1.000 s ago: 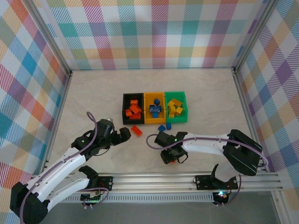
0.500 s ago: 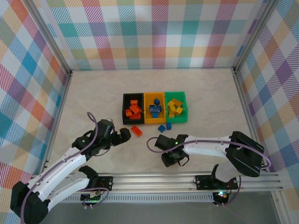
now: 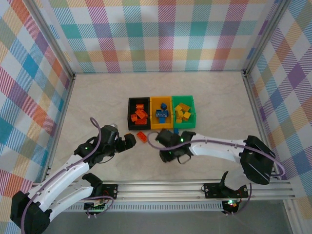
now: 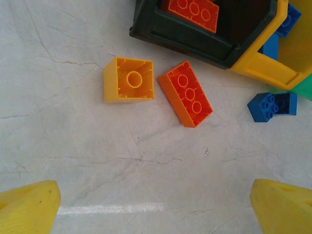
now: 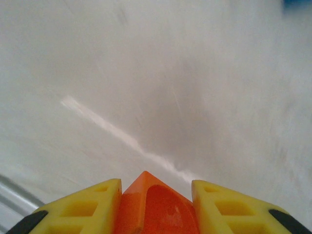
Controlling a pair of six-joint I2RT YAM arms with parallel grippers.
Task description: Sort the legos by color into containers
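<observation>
On screen now: two white arms, black at every joint.
Purple cables (image 3: pixel 99 131) loop along the left arm (image 3: pixel 58 178) and right arm (image 3: pixel 219 146); the fingers (image 4: pixel 27 204) are yellow, with small green lights glowing.

A black bin (image 4: pixel 185 41), yellow bin (image 4: pixel 263 68) and green bin (image 3: pixel 194 111) stand abreast. Before them lie an orange brick (image 4: pixel 185 100), an upturned yellow brick (image 4: pixel 129 79) and blue bricks (image 4: pixel 271 106). The right gripper (image 5: pixel 156 186) pinches another orange lego (image 5: pixel 156 210).

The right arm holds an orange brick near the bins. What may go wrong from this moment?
1. The held orange brick looks tilted between the right fingers, so it may slip before reaching the black bin.
2. The right arm hangs close to the loose blue bricks before the yellow bin and might push them.
3. The open left fingers hover near the loose orange brick; both arms could collide there.
</observation>
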